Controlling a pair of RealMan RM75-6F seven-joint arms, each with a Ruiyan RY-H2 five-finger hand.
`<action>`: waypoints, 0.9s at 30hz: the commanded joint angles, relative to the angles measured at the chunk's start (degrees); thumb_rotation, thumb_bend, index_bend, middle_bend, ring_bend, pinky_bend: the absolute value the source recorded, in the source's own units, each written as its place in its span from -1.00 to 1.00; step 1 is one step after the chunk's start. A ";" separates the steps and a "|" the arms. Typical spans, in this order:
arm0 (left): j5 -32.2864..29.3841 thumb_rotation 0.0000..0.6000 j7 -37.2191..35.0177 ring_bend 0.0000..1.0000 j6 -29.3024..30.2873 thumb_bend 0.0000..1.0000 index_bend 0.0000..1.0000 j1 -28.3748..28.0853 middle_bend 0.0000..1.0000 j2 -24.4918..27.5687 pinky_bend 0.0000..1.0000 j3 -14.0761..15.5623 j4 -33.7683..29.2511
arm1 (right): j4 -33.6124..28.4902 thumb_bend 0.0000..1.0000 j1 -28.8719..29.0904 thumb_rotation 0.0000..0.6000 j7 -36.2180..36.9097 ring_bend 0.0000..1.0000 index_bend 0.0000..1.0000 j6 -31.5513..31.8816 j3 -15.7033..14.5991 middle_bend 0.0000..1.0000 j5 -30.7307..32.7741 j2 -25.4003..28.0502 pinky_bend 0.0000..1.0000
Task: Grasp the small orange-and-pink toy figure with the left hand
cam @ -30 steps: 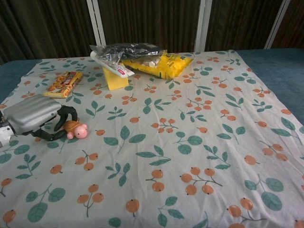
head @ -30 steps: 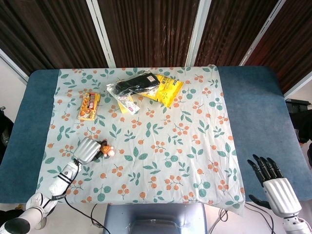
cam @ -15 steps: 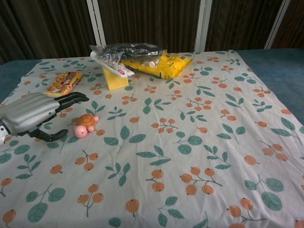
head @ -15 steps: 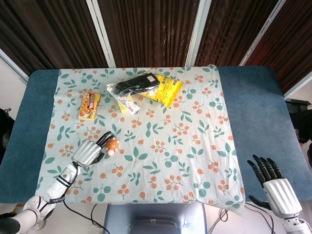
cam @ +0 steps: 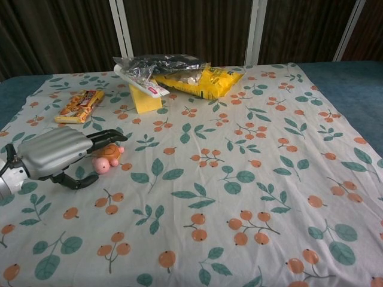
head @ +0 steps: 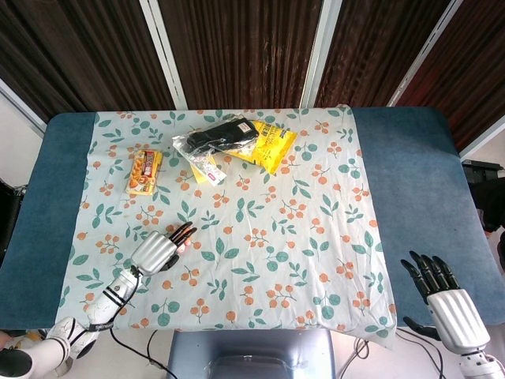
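The small orange-and-pink toy figure (cam: pixel 106 158) lies on the floral cloth near the front left. My left hand (cam: pixel 55 153) is just left of it, with straight fingers (cam: pixel 106 136) reaching over the toy's top and the thumb (cam: pixel 75 182) low beside it, not closed on it. In the head view the left hand (head: pixel 155 252) covers most of the toy (head: pixel 181 245). My right hand (head: pixel 444 303) hangs open off the table's front right corner, holding nothing.
At the back of the floral tablecloth (cam: pixel 251 179) lie a snack packet (cam: pixel 78 105), a yellow block (cam: pixel 145 98), a clear bag with dark contents (cam: pixel 157 64) and a yellow bag (cam: pixel 200 79). Blue table top (head: pixel 410 174) shows at both sides.
A second ago the left hand curled around the toy. It opened, the toy ended up a little to the right, and the hand has now shifted right so its fingers lie over it.
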 commanded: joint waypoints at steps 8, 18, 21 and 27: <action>-3.25 1.00 3.13 0.87 -3.63 -0.21 -0.63 0.27 -0.69 1.13 1.00 -1.29 -1.41 | 0.00 -0.77 0.03 1.00 -0.14 -1.00 -1.00 -0.09 0.02 -1.00 0.08 -0.08 -1.00; -3.91 1.00 1.85 0.88 -4.48 -0.21 -0.35 0.65 -0.21 2.27 1.00 -1.22 -2.22 | -0.08 -0.77 0.12 1.00 -0.81 -1.00 -1.00 -0.43 0.01 -1.00 0.14 -0.41 -1.00; -3.26 1.00 -0.02 0.90 -3.29 -0.21 0.01 0.69 0.11 1.21 1.00 -1.10 -0.62 | -0.08 -0.77 0.12 1.00 -0.88 -1.00 -1.00 -0.45 0.03 -1.00 0.24 -0.44 -1.00; -1.30 1.00 -4.40 0.96 3.43 -0.21 0.77 1.38 0.78 -2.61 1.00 -1.40 5.74 | -0.06 -0.77 0.17 1.00 -0.79 -1.00 -1.00 -0.49 0.09 -1.00 0.37 -0.42 -1.00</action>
